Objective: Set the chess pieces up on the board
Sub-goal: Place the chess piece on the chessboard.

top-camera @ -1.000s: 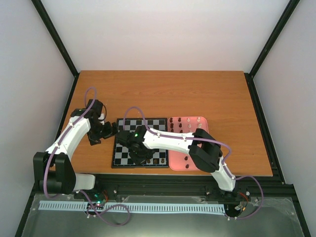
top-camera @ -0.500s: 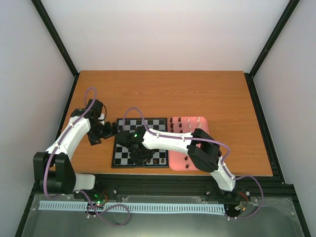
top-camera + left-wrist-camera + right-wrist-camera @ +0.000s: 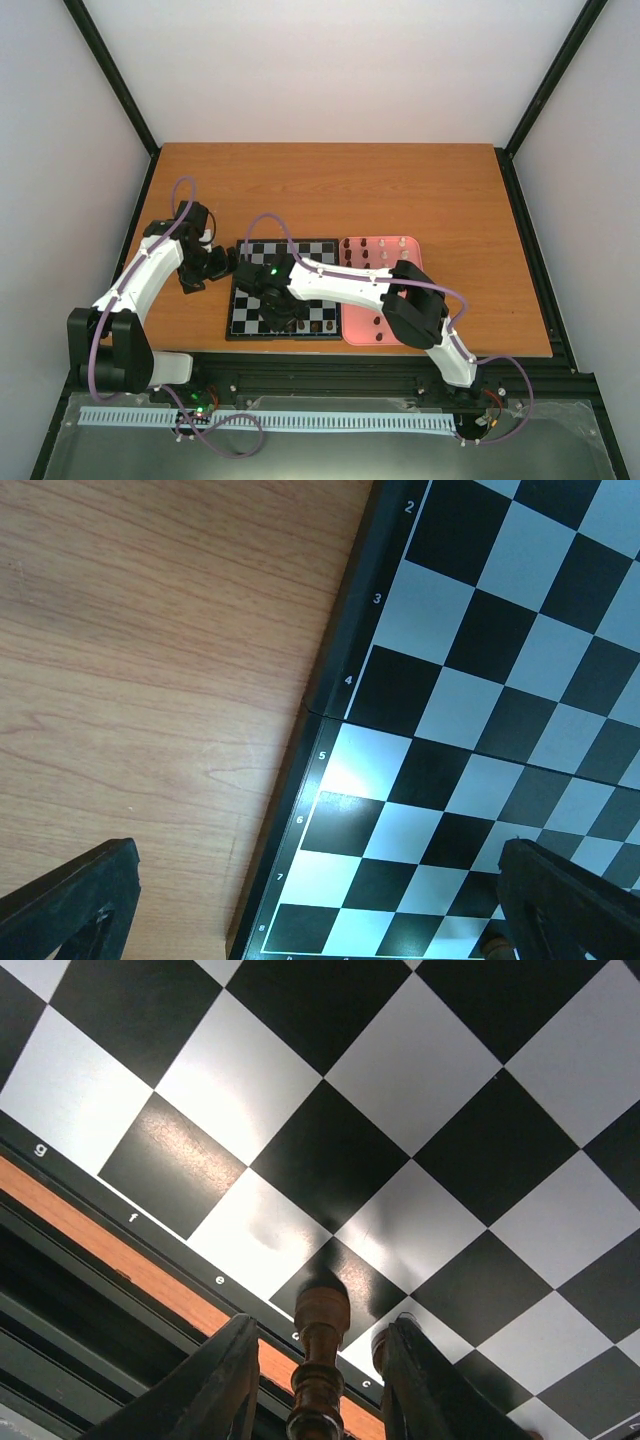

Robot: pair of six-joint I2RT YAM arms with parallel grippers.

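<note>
The board lies in front of both arms. My right gripper hovers over its near row. In the right wrist view a dark brown chess piece stands upright on a near-edge square between the right gripper's open fingers, with a gap on each side. Another dark piece peeks out beside the right finger. More dark pieces stand along the near row. My left gripper hangs at the board's left edge; the left gripper is wide open and empty over the board's corner.
A pink tray touches the board's right side and holds cream pieces and dark pieces in rows. Bare wooden table stretches behind. A black frame rail runs along the near edge.
The right jaws have parted from the dark brown piece, which now stands free on its square. The left arm has not moved.
</note>
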